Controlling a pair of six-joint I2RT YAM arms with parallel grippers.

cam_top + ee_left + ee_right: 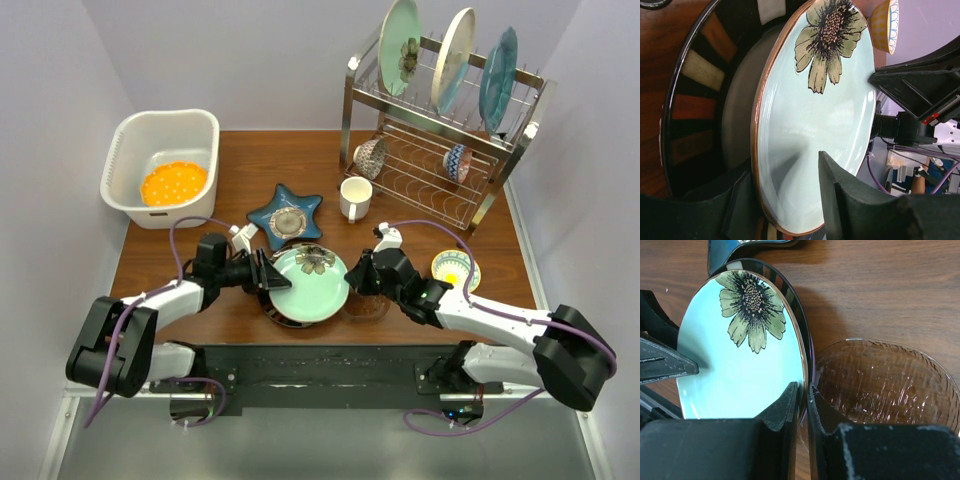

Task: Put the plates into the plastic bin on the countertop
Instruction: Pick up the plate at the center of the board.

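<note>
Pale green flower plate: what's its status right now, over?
Right fingers pinched on pale green flower plate's rim. Left fingers open astride the opposite edge. Plate tilted over black-rimmed plate, not yet in white plastic bin. Brown glass bowl beside right fingers.

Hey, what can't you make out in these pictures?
Dark plate: top view, mostly under the green plate.
Left gripper: left wrist view, its contact with the green plate's rim is unclear.
Left rack bowl: top view, pattern too small.

Bright even overhead light, soft shadows, sheen on the pale green plate [740, 375], wrist views sharp
</note>
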